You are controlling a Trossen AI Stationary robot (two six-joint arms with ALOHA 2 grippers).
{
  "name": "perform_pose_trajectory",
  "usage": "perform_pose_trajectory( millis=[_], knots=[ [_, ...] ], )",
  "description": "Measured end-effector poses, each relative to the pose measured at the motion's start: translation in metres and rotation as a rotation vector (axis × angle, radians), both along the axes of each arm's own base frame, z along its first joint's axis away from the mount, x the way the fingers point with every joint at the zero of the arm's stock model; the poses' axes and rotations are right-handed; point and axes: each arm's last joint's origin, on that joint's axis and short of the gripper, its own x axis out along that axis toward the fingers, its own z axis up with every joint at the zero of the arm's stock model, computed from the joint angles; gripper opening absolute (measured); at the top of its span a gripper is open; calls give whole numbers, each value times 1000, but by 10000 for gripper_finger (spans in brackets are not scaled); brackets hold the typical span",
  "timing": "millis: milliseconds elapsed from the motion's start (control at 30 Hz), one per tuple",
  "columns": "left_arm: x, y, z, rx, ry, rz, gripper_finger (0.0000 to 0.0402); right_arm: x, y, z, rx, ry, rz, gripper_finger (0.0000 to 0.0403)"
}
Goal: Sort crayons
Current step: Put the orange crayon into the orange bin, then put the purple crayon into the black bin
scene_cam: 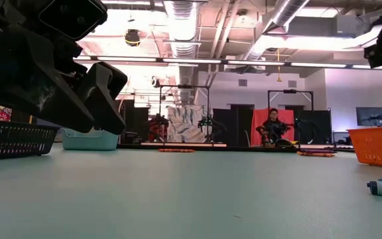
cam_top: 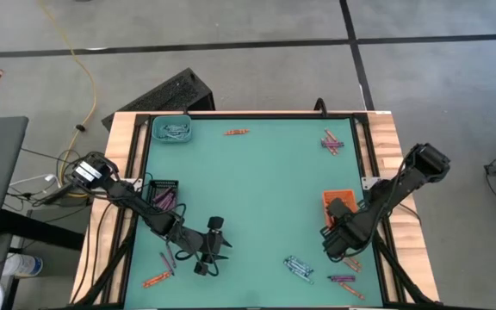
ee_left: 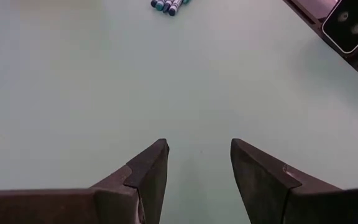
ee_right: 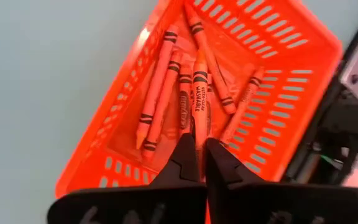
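Fingers of the left gripper [ee_left: 197,168] stand well apart over bare green table [cam_top: 257,189], holding nothing; in the high view that gripper [cam_top: 211,250] hangs low near the table's front edge, probably between picks. Just to its left sits the black tray [cam_top: 164,195] with purple crayons [cam_top: 163,201] in it, and in front of that tray loose crayons lie unsorted: an orange one [cam_top: 157,280] near the front left corner and two purple ones [cam_top: 168,258] beside it. Each tray seems to take one colour, which would explain the teal tray [cam_top: 172,129] at the far left corner holding pale blue-grey sticks.

Further right, an orange crayon [cam_top: 236,133] lies alone near the far edge, and a blue-grey bundle [cam_top: 298,268] waits near the front (its ends show at the edge of the left wrist view, ahead of the open fingers, so it may be that arm's next target).

Right gripper [ee_right: 196,155] hovers directly above the orange tray [ee_right: 291,99], its fingers closed on nothing above an orange crayon [ee_right: 199,93] that lies in the tray among several others of the same colour [ee_right: 157,87]. Hanging it over its matching tray makes sense: release here should drop it in with its kind. Whether the tip already touches the pile I cannot tell.

At the far right corner a small mixed cluster [cam_top: 331,142] remains, and more loose crayons [cam_top: 344,280] lie at the front right.
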Motion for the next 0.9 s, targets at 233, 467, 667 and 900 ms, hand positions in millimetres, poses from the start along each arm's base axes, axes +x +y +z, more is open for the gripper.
perform_pose_trajectory(
  millis=[233, 467, 667, 900],
  knots=[
    [0, 0, 0, -9, 2, 5, 165, 0, -2, -1, -5, 6, -7, 45],
    [-2, 1, -3, 0, 35, -6, 165, 0, -2, -1, -10, 7, -14, 94],
    [-9, 5, 0, 49, 117, -10, 165, 0, -2, -1, -12, 7, -10, 112],
    [-33, 15, 27, 96, 208, -18, 165, 3, -2, 4, -51, -32, 16, 113]
  ],
)
